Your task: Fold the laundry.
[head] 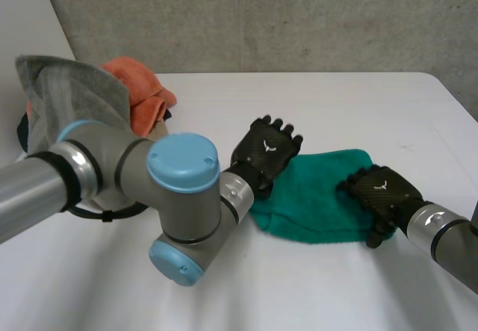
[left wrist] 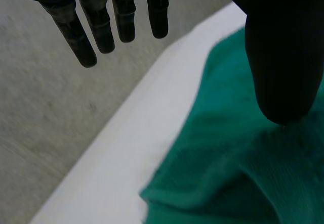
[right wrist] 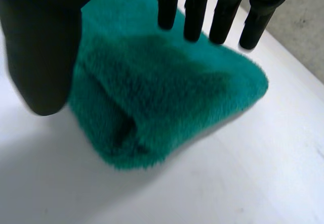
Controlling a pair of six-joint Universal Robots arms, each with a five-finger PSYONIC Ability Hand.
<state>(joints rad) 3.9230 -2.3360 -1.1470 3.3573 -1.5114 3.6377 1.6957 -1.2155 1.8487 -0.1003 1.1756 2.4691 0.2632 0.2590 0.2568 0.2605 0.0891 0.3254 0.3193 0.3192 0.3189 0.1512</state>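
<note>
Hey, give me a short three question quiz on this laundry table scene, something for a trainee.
1. True or false: the orange cloth lies on top of the green towel.
2. The left hand is: A) open, fingers straight; B) shut on the towel; C) shut, holding nothing.
3. Which hand is at the towel's end farther from the orange cloth?
Key: 1 false; 2 A; 3 the right hand.

Teal towel (head: 323, 193), orange cloth (head: 139, 86) (grey cloth (head: 67, 88))

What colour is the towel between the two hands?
Teal green; the towel shows best in the right wrist view.
</note>
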